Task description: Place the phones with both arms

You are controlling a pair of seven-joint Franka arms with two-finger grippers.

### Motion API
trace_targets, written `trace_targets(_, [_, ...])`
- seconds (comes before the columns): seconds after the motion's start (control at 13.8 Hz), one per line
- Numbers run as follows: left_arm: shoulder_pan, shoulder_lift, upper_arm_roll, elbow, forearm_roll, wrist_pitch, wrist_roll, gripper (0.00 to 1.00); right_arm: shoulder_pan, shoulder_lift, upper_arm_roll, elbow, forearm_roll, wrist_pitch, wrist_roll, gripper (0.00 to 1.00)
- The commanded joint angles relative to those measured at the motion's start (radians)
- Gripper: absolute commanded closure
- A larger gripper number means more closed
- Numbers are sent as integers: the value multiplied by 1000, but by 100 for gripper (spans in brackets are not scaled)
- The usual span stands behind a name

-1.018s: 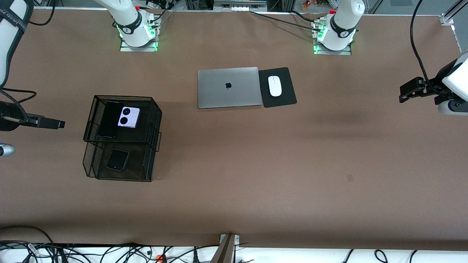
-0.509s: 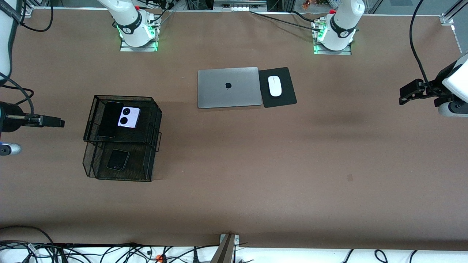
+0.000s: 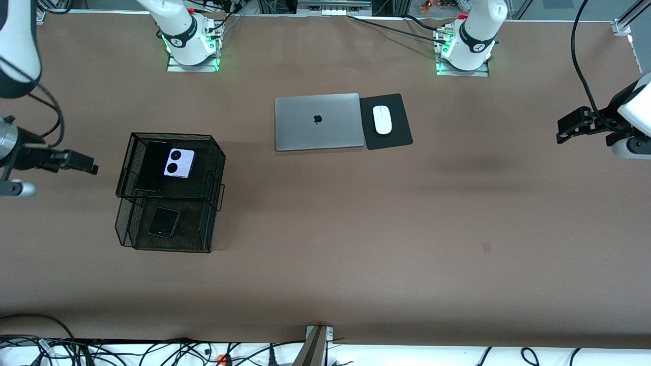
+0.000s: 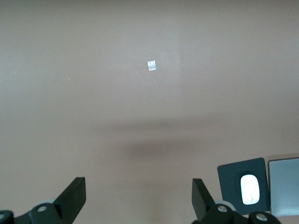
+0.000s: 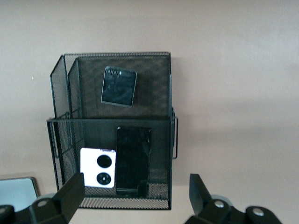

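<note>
Phones (image 5: 132, 160) in mesh rack (image 3: 213, 168): stiff, slick, thin, best pinched across edges; left gripper (image 4: 138, 200) and right gripper (image 5: 135, 198) both apart, empty.

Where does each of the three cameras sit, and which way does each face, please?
Front view: high across the table, facing both arms' bases, laptop central.
Left wrist view: above bare table; open left tool, mouse.
Right wrist view: above mesh rack; open right tool.
All three share the laptop.
</note>
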Motion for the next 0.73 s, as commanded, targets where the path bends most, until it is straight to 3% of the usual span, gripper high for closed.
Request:
trace_targets(0.0, [5,-67,-4,-72,-14,4,6,0,12,-60,26,-74,-22,5,154,1])
trace_targets(0.15, [5,-80,-4,-73,-14,2,6,0,12,-60,61,-74,-37,-7,183,1])
trace_targets(0.65, [5,-126,-6,-118,-14,1,6,0,10,-60,62,-72,-30,-9,178,0])
